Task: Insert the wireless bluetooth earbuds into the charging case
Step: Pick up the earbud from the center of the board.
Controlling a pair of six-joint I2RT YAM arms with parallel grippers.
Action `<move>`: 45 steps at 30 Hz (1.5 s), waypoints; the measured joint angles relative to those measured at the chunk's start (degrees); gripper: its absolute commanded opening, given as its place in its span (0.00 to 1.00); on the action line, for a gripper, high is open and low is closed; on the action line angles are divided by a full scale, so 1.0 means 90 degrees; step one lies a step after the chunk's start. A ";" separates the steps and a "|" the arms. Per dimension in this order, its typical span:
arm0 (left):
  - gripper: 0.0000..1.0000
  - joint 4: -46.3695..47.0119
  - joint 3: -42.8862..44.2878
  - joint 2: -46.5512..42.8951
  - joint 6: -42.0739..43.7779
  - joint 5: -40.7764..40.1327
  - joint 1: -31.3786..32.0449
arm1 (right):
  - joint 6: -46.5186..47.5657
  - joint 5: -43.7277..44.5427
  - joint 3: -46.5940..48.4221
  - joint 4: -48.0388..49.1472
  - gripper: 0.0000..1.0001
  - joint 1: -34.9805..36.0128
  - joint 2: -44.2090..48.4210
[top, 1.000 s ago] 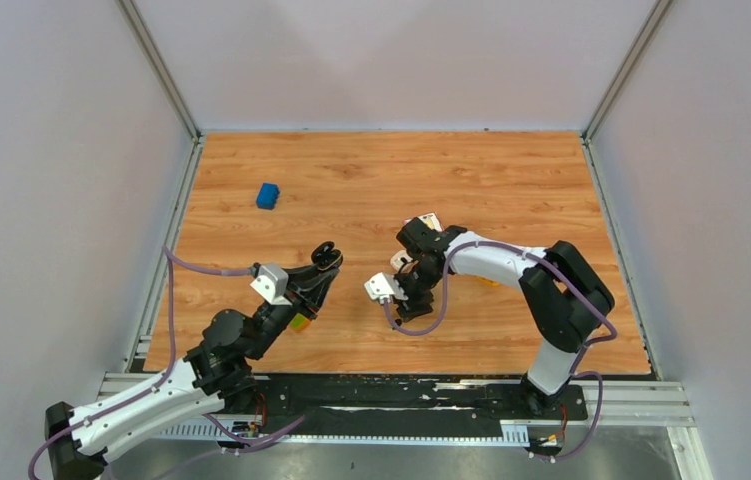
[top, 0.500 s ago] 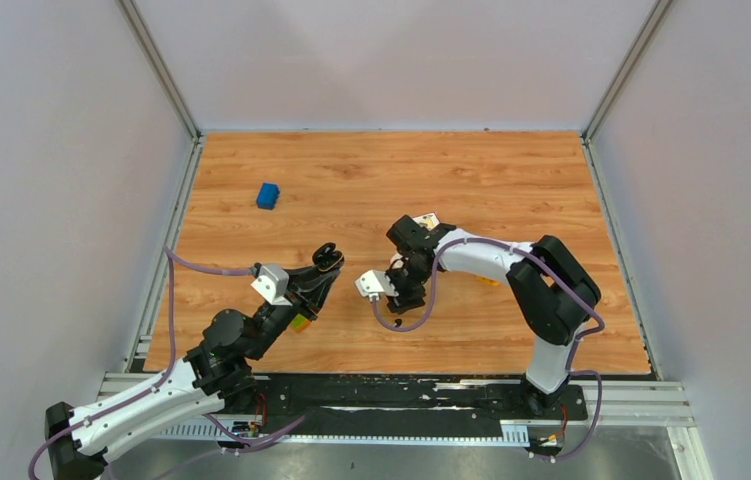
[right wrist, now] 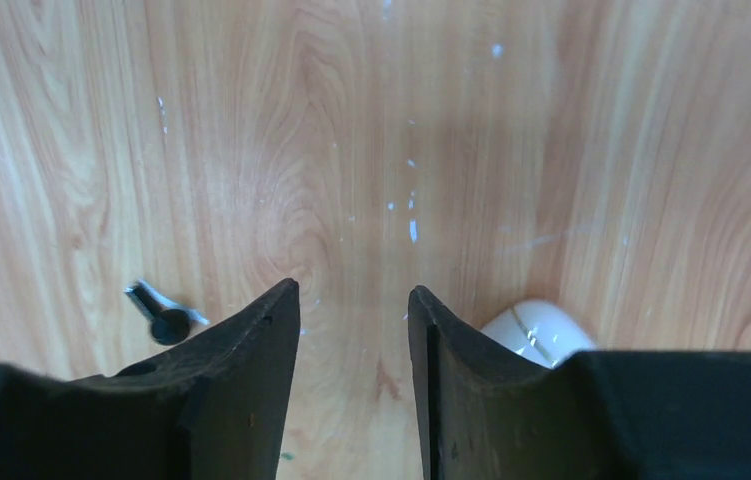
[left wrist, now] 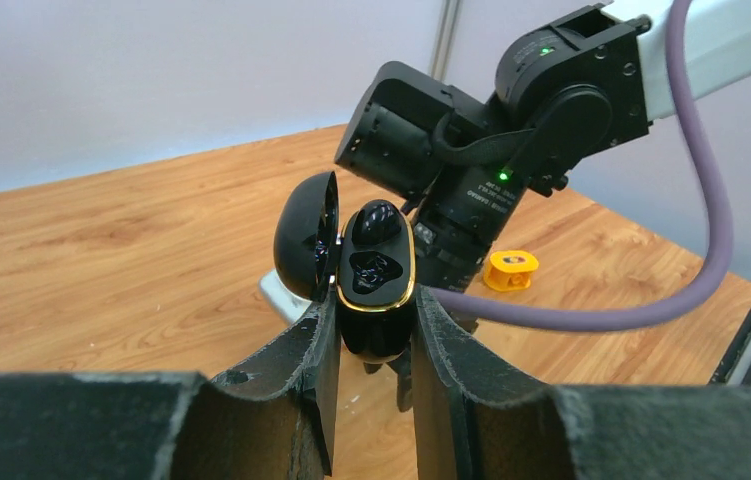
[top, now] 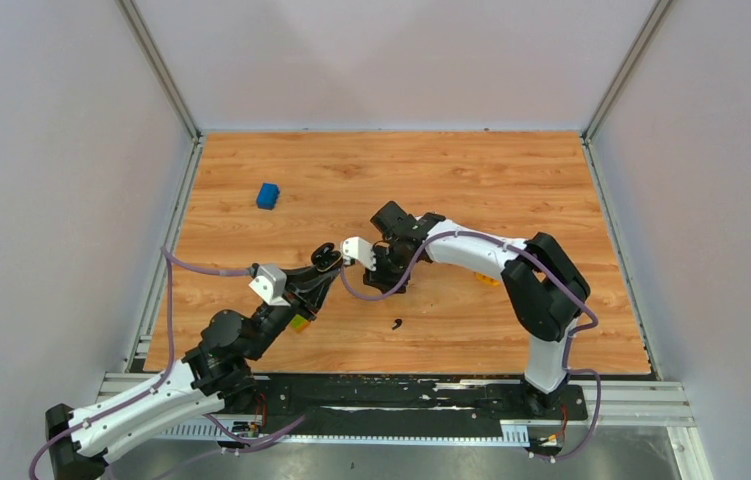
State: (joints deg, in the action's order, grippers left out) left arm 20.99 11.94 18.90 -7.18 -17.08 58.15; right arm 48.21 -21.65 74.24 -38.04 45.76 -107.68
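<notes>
Left claw point(left wrist: 373, 305): we are clamping the charging case point(left wrist: 376, 290), lid open, presenting it for loading.
Right claw point(right wrist: 351, 305): we are hovering parted and empty, with one earbud point(right wrist: 166, 322) lying beside it.

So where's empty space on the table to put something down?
Bare: the far strip of table right of the blue block, and the right edge past the elbow of the right arm. Crowded: the middle, where the left claw holds the charging case beside the right claw, with a loose earbud on the wood nearby.

Charging case point(left wrist: 376, 285) in left gripper point(left wrist: 371, 312), one earbud point(left wrist: 374, 220) seemingly inside, second earbud point(top: 395, 323) on table point(top: 511, 180).
</notes>
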 measured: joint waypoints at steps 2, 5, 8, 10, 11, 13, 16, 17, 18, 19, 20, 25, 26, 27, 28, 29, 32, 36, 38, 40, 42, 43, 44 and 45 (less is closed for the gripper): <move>0.00 0.0005 0.0000 -0.0049 0.0000 -0.0024 0.0000 | -0.0894 0.0073 0.0022 0.0046 0.53 0.0010 0.0141; 0.00 0.0032 0.0000 -0.0141 -0.0002 -0.0053 -0.0002 | -0.1824 0.0328 -0.0282 0.0160 0.48 0.0117 0.0418; 0.00 0.0024 0.0000 -0.0148 -0.0002 -0.0046 0.0000 | -0.2616 0.0653 -0.0580 0.0206 0.39 0.0308 0.0661; 0.00 0.0017 0.0000 -0.0148 0.0000 -0.0068 -0.0002 | -0.3062 0.0831 -0.0612 0.0248 0.41 0.0376 0.0704; 0.00 0.0012 0.0002 -0.0148 0.0000 -0.0087 -0.0005 | -0.3288 0.0923 -0.0614 0.0279 0.41 0.0406 0.0712; 0.00 0.0002 0.0012 -0.0148 0.0000 -0.0114 -0.0005 | -0.3694 0.1061 -0.0612 0.0321 0.42 0.0413 0.0712; 0.00 0.0002 0.0027 -0.0148 0.0002 -0.0119 -0.0005 | -0.4165 0.1141 -0.0532 0.0287 0.44 0.0408 0.0600; 0.00 -0.0005 0.0027 -0.0148 0.0002 -0.0124 -0.0005 | -0.4277 0.1139 -0.0478 0.0282 0.45 0.0408 0.0508; 0.00 -0.0010 0.0027 -0.0148 0.0002 -0.0126 -0.0005 | -0.4371 0.1134 -0.0442 0.0287 0.45 0.0406 0.0413; 0.00 -0.0012 0.0027 -0.0148 0.0002 -0.0121 -0.0005 | -0.4435 0.1129 -0.0435 0.0289 0.45 0.0408 0.0347; 0.00 -0.0017 0.0027 -0.0148 0.0000 -0.0112 -0.0002 | -0.4503 0.1122 -0.0432 0.0279 0.45 0.0410 0.0287; 0.00 -0.0044 0.0027 -0.0148 0.0002 -0.0080 0.0000 | -0.4617 0.1127 -0.0432 0.0214 0.46 0.0549 0.0204; 0.00 -0.0044 0.0029 -0.0148 0.0002 -0.0070 0.0000 | -0.4619 0.1127 -0.0435 0.0206 0.46 0.0573 0.0204; 0.00 -0.0046 0.0029 -0.0146 0.0002 -0.0066 0.0000 | -0.4617 0.1127 -0.0435 0.0185 0.46 0.0588 0.0204; 0.00 -0.0049 0.0027 -0.0146 0.0002 -0.0058 0.0000 | -0.4614 0.1129 -0.0435 0.0168 0.46 0.0612 0.0204; 0.00 -0.0049 0.0029 -0.0146 0.0002 -0.0056 0.0000 | -0.4609 0.1132 -0.0435 0.0146 0.47 0.0622 0.0204; 0.00 -0.0049 0.0029 -0.0141 0.0002 -0.0044 0.0000 | -0.4551 0.1137 -0.0435 0.0024 0.47 0.0661 0.0204; 0.00 -0.0053 0.0029 -0.0129 0.0002 -0.0039 0.0000 | -0.4437 0.1183 -0.0459 -0.0104 0.48 0.0692 0.0204; 0.00 -0.0056 0.0029 -0.0129 0.0002 -0.0041 0.0000 | -0.4364 0.1190 -0.0464 -0.0189 0.50 0.0729 0.0204; 0.00 -0.0056 0.0029 -0.0129 0.0002 -0.0039 0.0000 | -0.4294 0.1195 -0.0469 -0.0272 0.52 0.0770 0.0204; 0.00 -0.0058 0.0029 -0.0129 0.0002 -0.0039 0.0000 | -0.4231 0.1207 -0.0476 -0.0352 0.52 0.0806 0.0204; 0.00 -0.0058 0.0029 -0.0126 0.0002 -0.0039 0.0000 | -0.4187 0.1214 -0.0491 -0.0391 0.52 0.0823 0.0204; 0.00 -0.0058 0.0029 -0.0121 0.0002 -0.0039 0.0000 | -0.4170 0.1222 -0.0500 -0.0427 0.52 0.0831 0.0204; 0.00 -0.0058 0.0029 -0.0117 0.0002 -0.0039 0.0000 | -0.4136 0.1231 -0.0505 -0.0483 0.52 0.0833 0.0206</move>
State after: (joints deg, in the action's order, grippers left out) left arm 20.47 12.21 17.85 -7.16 -17.43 58.15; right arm 10.98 -10.57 69.69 -42.39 53.25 -105.82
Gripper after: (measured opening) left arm 0.345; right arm 0.521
